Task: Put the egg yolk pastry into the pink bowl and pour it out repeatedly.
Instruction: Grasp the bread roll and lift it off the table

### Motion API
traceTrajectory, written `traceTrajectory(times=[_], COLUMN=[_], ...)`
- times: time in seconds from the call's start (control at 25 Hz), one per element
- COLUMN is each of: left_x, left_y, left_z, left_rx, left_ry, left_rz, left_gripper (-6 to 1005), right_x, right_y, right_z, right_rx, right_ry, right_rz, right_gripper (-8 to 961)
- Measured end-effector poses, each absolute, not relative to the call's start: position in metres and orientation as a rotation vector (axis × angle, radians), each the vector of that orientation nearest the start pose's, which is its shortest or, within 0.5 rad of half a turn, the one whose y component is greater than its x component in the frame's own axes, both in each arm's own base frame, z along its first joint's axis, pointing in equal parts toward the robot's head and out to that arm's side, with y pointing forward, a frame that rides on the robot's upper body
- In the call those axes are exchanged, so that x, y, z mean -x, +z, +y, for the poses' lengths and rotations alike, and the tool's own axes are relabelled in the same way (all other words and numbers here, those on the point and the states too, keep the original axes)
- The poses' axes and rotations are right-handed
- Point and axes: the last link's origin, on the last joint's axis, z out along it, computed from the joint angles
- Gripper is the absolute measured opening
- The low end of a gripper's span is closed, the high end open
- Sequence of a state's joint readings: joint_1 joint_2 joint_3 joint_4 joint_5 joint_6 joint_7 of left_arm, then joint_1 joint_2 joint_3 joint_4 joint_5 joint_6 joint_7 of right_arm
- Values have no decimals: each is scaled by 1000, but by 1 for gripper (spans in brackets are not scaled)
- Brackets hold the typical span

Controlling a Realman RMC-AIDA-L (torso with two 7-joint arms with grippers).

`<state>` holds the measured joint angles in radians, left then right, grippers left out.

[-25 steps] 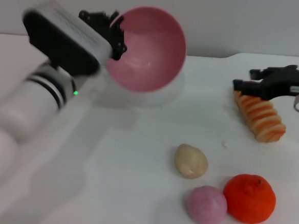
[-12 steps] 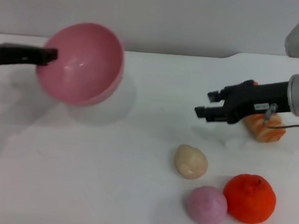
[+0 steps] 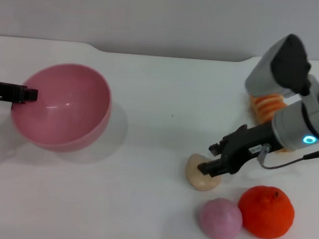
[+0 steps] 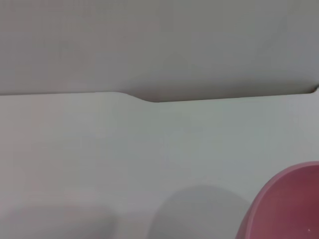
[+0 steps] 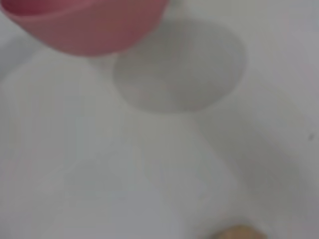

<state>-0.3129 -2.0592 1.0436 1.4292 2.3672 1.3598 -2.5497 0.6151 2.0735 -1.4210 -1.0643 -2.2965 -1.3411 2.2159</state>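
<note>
Right gripper (image 3: pixel 211 166) set down over egg yolk pastry (image 3: pixel 200 176), jaws part open; risk of glancing closure rolling pastry toward pink ball (image 3: pixel 221 219) and orange (image 3: pixel 266 211) just behind, away from pink bowl (image 3: pixel 61 114) far across, held by left gripper (image 3: pixel 27 94).

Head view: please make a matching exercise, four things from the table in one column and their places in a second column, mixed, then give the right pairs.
Things:
1. pink bowl
2. egg yolk pastry
3. orange fruit
4. striped bread roll

Places:
A. behind the right arm, far right
B. under the right hand
C. held at its rim by the left hand
D. beside the pink ball, near edge

Pairs: 1-C, 2-B, 3-D, 4-A
</note>
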Motion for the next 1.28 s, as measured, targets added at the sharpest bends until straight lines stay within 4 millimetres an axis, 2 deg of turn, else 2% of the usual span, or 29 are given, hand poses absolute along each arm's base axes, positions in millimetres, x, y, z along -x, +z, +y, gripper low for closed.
traceTrajectory(times=[0.28, 0.44, 0.72, 0.92, 1.0, 1.2, 1.24, 1.28], left_x=[259, 256, 254, 252, 250, 246, 245, 244], left_y=[80, 79, 79, 76, 74, 66, 63, 59], left_z=[343, 345, 348, 350, 352, 356, 358, 359], left_rx=[2176, 2184, 2184, 2194, 2201, 2225, 2234, 2243], left_ry=[-107, -108, -112, -102, -99, -86, -81, -76], left_rz=[-1283, -1270, -1264, -1252, -1244, -1233, -1233, -1236], left_gripper=[0, 0, 0, 1, 1, 1, 1, 1], right_x=[-196, -199, -196, -196, -196, -205, -208, -208], right_y=[-69, -82, -93, -89, -84, -60, -49, -49], right_z=[360, 362, 358, 359, 362, 375, 379, 379], right_rx=[2861, 2829, 2848, 2839, 2823, 2732, 2700, 2700], right_ry=[-303, -325, -382, -366, -334, -198, -149, -149], right_rz=[743, 681, 581, 579, 595, 711, 737, 737], right_gripper=[551, 545, 533, 525, 445, 405, 397, 388])
